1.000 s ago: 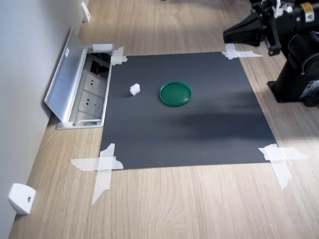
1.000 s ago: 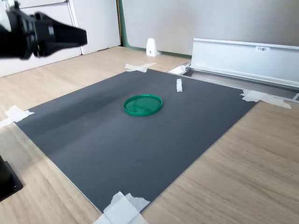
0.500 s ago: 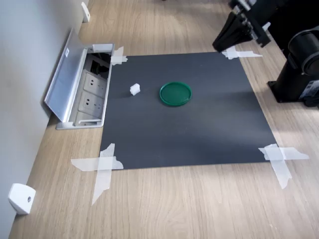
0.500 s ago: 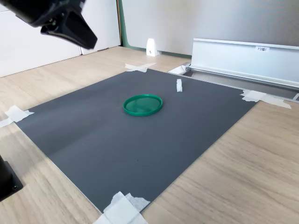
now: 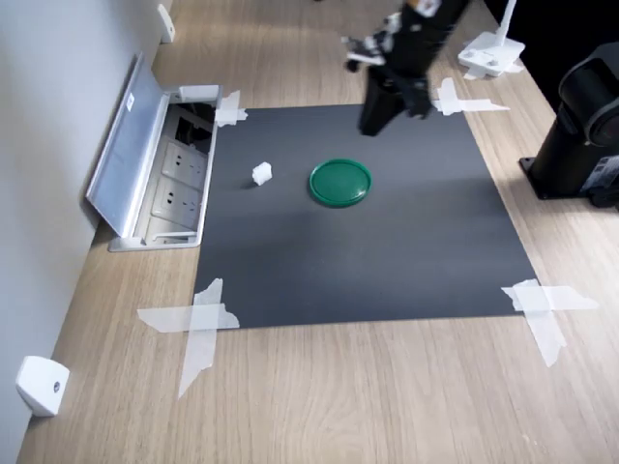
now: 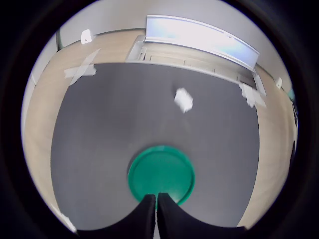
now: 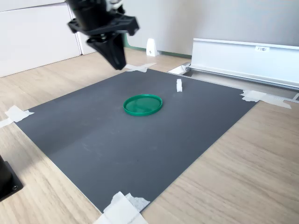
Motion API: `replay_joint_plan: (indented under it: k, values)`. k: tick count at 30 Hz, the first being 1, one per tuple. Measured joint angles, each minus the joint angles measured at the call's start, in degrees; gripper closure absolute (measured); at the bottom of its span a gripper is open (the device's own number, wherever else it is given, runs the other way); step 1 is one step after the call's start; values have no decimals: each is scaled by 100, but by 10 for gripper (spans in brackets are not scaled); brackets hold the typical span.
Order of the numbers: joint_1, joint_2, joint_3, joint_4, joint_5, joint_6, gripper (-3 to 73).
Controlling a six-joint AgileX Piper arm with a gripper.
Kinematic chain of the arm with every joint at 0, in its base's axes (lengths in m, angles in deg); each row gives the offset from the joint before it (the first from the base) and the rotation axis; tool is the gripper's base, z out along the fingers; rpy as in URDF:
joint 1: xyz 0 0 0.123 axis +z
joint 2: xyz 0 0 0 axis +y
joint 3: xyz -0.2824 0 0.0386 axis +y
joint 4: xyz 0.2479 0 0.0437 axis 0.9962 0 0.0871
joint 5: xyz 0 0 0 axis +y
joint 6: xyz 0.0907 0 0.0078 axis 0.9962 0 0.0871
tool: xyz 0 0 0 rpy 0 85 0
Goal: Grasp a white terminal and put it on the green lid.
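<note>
White terminal (image 5: 261, 173): I see it on the black mat (image 5: 387, 271), just left of the green lid (image 5: 340, 182) in the first exterior view, untouched.
Its axis: stands upright in the second exterior view; facing unclear.
Gripper (image 6: 156, 199): has swung in above the lid, fingers pressed together, empty; approach only begun.

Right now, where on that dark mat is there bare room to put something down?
Most of the dark grey mat is bare, especially the stretch nearer the taped corners in the first exterior view. Only the round green plastic lid and tiny white plastic terminal occupy it, under the black gripper.
</note>
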State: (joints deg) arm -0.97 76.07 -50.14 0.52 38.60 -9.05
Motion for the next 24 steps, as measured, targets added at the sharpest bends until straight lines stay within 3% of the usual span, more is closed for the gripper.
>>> replay_joint_plan:
  k: [5, 9, 14, 19, 24]
  values:
    - [0, 795, -944, -52, 412, -13, 685]
    - [0, 1324, -1737, 55, 920, -165, 605]
    - [0, 1918, -2395, 319, 1487, -555, 407]
    - [0, 2369, -2788, 298, 1661, -690, 163]
    - [-119, 2716, -3142, 123, 1777, -701, 47]
